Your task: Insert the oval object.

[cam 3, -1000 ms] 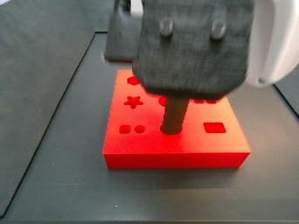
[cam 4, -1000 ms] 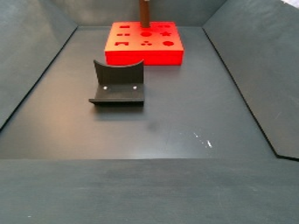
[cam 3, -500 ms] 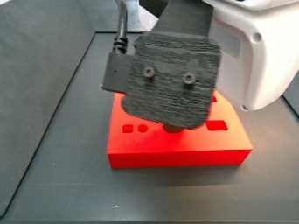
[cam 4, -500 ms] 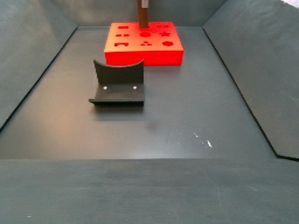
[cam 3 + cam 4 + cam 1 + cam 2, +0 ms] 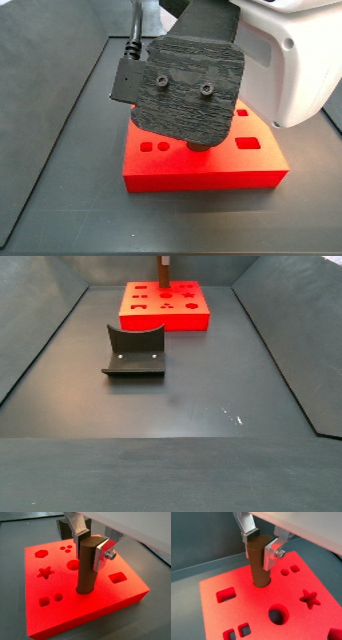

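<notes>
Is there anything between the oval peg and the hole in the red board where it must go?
Nothing visible. The gripper grips the oval peg upright by its top, and its lower end already meets the red board at a hole. The other holes lie apart.

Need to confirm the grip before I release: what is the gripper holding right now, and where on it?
The gripper holds the upright peg by its top end, fingers on opposite sides; its lower end is at the red board.
</notes>
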